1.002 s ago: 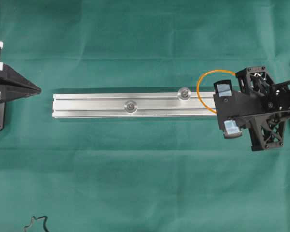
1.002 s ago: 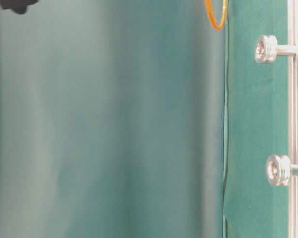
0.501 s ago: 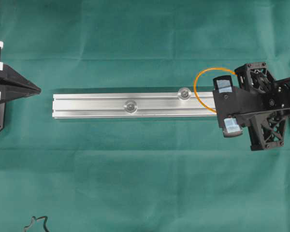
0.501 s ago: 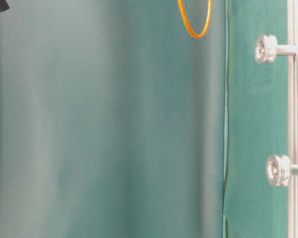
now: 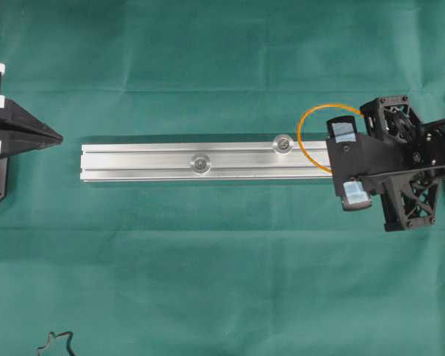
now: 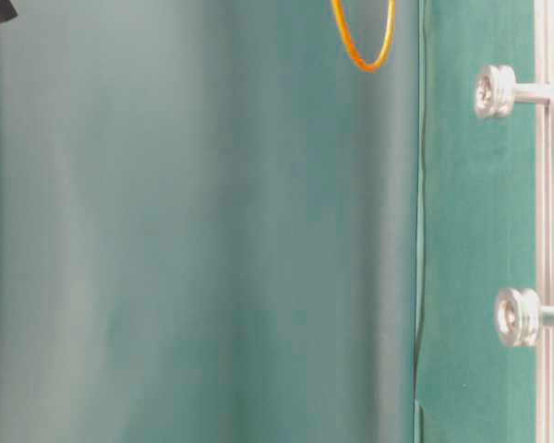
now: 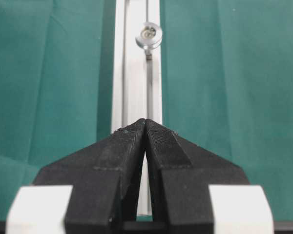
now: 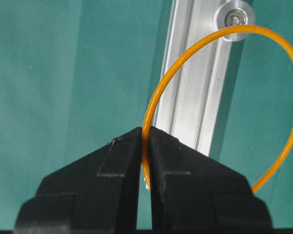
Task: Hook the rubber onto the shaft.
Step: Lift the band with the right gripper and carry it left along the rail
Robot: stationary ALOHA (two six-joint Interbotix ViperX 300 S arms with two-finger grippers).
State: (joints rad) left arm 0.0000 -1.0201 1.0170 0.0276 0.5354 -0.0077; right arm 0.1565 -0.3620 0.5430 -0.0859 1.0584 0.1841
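Note:
The rubber (image 5: 300, 138) is a thin orange loop pinched in my right gripper (image 5: 334, 162), which is shut on it over the right end of the silver rail (image 5: 133, 162). In the right wrist view the rubber (image 8: 145, 122) rises from my right gripper (image 8: 145, 130) and arcs past the head of the nearer shaft (image 8: 234, 18). From overhead the loop stops just right of that shaft (image 5: 282, 143). At table level the rubber (image 6: 365, 63) hangs clear of the shaft (image 6: 494, 90). A second shaft (image 5: 201, 162) stands further left. My left gripper (image 5: 59, 136) (image 7: 145, 120) is shut and empty beyond the rail's left end.
A green cloth (image 5: 222, 282) covers the table. A small dark wiry squiggle (image 5: 55, 343) lies at the bottom left edge. The left wrist view looks along the rail (image 7: 136, 73) to a shaft (image 7: 149, 35).
During the first half second the right gripper lifted the rubber away from the cloth and shifted it slightly toward the shaft. Since then nothing has moved. The left gripper stayed still.

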